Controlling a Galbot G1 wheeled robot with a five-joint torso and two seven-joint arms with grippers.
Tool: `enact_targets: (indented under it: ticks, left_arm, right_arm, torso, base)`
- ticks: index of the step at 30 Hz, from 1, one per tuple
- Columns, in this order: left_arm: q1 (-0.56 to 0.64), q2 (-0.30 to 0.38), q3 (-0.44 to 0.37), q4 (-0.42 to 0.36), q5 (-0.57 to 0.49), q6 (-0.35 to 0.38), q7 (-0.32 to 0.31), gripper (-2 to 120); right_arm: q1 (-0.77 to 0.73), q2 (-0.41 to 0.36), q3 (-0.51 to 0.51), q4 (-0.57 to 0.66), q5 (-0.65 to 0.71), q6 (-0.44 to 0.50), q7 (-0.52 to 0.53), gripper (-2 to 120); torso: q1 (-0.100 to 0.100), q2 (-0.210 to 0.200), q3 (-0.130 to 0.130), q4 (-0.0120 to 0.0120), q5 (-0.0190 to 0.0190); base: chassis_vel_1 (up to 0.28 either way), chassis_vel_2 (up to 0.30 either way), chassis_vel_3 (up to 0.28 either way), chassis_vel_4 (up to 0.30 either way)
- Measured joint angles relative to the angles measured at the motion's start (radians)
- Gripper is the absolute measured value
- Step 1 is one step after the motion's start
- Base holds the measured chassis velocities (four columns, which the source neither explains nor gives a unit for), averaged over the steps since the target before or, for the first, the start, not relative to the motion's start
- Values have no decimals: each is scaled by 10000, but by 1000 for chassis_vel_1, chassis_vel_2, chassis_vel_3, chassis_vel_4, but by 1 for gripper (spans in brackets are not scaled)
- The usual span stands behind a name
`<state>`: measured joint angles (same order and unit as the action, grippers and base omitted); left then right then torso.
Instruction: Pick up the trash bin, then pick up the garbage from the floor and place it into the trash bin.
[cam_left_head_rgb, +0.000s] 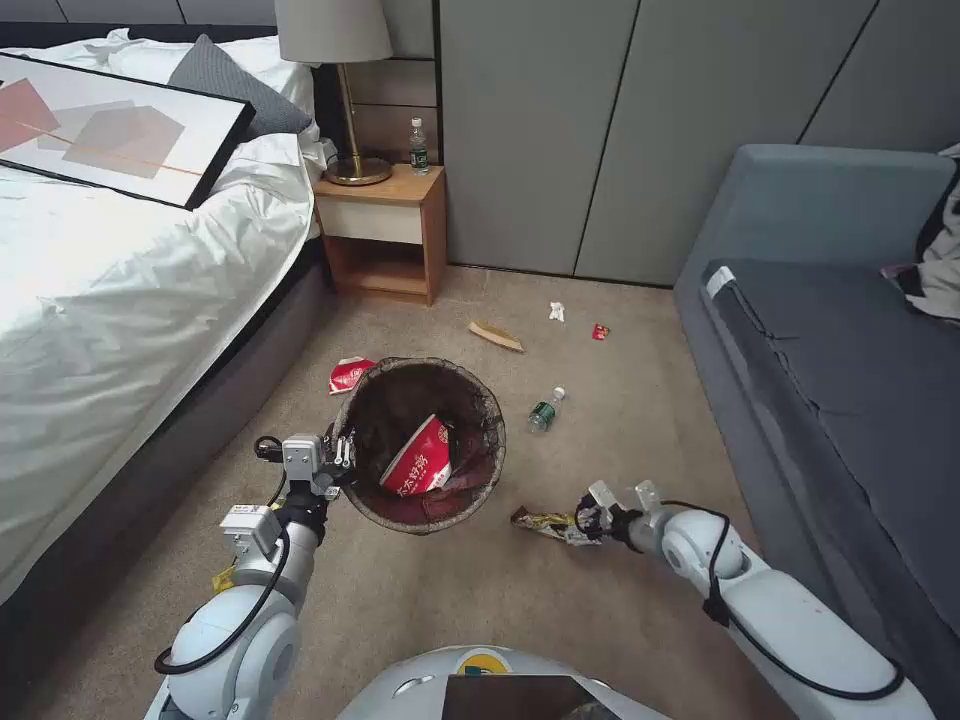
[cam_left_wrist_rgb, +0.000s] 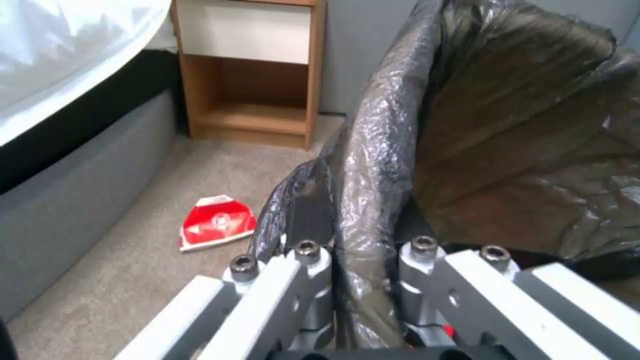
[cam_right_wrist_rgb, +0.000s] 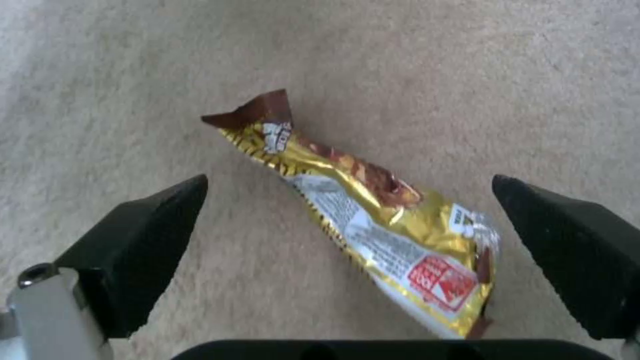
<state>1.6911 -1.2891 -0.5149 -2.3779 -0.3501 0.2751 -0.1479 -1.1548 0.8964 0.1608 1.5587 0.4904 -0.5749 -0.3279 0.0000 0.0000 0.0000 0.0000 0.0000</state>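
Carpet w/ gold wrapper (cam_right_wrist_rgb: 373, 220) between open right gripper (cam_right_wrist_rgb: 347, 250): light, crinkly, slippery, pinch mid-body; left gripper (cam_left_wrist_rgb: 353, 280) clamps bin (cam_left_head_rgb: 420, 445) rim.

White rounded arms carry looping black cables, silver brackets with hex screws, and black finger pads (cam_right_wrist_rgb: 143, 245).
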Motion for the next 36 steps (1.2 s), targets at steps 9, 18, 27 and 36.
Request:
enact_targets:
  ticks: [9,18,27,36]
  left_arm:
    - [27,37,-29,-17,7,-4,-8,7]
    - [17,36,-9,-24,8,-4,-14,7]
    - [12,2,36,-29,56,0,-18,7]
    - [71,-11,-3,-104,69,0,-15,7]
  right_arm:
    - [467,347,-228,-711,-319,57,-31,100]
    - [642,533,-261,-1415,-690,369,-129,100]
    - [573,628,-333,-1583,-964,521,-145,100]
    - [721,848,-376,-1989,-1228,733,-150,100]
  torso:
    - [0,0,0,0,-1]
    - [0,0,0,0,-1]
    - [0,0,-1,0,0]
    - [0,0,-1,0,0]
  base:
    - [0,0,0,0]
    - [0,0,0,0]
    - [0,0,0,0]
    - [0,0,0,0]
